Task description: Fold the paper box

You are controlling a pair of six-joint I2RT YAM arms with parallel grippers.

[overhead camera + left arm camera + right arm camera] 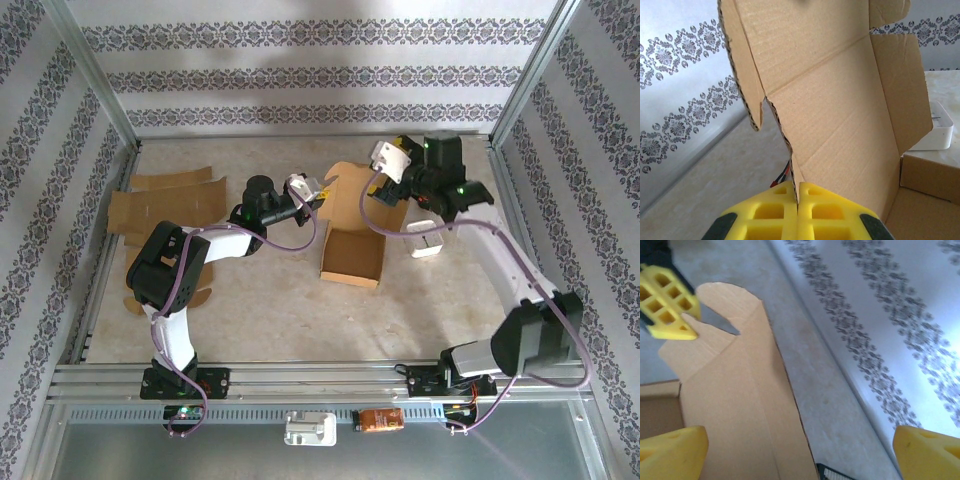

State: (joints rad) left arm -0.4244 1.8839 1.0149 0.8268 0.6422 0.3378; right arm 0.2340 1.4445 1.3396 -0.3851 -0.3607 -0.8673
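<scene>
The brown paper box (351, 256) sits mid-table with its tray open and its lid (349, 187) raised behind it. My left gripper (322, 190) is at the lid's left edge. In the left wrist view its yellow fingers (775, 210) are shut on the corrugated edge of the lid panel (840, 100). My right gripper (386, 192) hovers at the lid's right side, open wide. In the right wrist view its fingertips (672, 450) stand far apart, with the lid's flap (735, 390) between them, untouched. The left gripper's fingers (667, 305) pinch that flap's far corner.
Flat cardboard sheets (170, 200) lie at the left by the frame rail. A small white box (428, 241) stands right of the paper box. Patterned walls close the back and sides. A white part (310, 430) and an orange part (380, 420) sit on the front rail.
</scene>
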